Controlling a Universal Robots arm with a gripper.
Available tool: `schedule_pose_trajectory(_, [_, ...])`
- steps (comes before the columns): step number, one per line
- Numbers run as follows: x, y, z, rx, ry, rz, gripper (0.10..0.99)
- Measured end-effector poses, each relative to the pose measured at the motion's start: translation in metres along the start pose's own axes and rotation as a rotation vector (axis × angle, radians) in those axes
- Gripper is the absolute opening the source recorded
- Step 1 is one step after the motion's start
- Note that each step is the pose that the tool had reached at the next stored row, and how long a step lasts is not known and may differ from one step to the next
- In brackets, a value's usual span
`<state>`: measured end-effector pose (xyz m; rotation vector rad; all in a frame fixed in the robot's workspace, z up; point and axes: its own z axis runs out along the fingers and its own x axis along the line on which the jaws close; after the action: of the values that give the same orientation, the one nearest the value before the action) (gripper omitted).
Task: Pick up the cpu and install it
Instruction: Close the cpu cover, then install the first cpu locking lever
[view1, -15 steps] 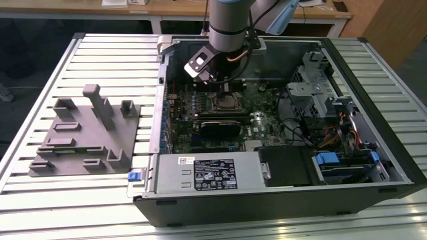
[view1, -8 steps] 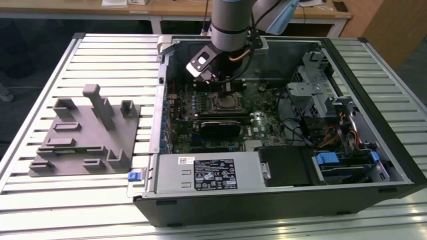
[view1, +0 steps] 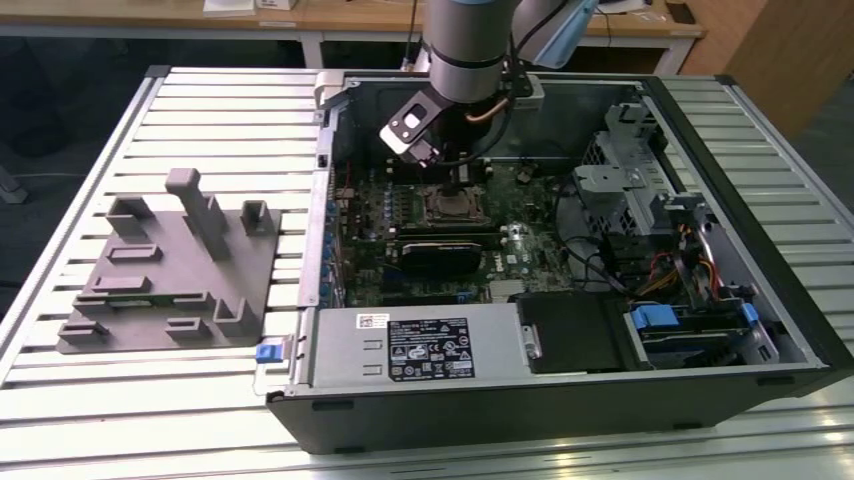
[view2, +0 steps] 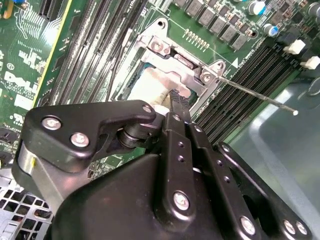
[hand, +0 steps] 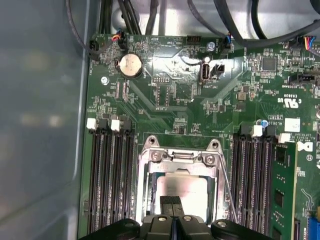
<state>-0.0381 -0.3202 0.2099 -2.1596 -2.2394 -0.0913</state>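
Silver-grey cpu (hand: 186, 192) lies flat inside the socket frame (hand: 145, 180) on the motherboard (hand: 175, 95), just above centre of the exterior view. Hand (hand: 170, 201) sits over it, fingers pressed together with nothing between them. Whether the tips touch the lid is unclear. Judgement: light, stiff, smooth-topped, fragile underneath. Take it by two opposite edges, held level, never by the contact face.
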Motion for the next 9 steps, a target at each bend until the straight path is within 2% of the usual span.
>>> schedule_pose_trajectory(9, [0.0000, 0.0038, 0.0001, 0.000, 0.0001, 0.000, 0.106])
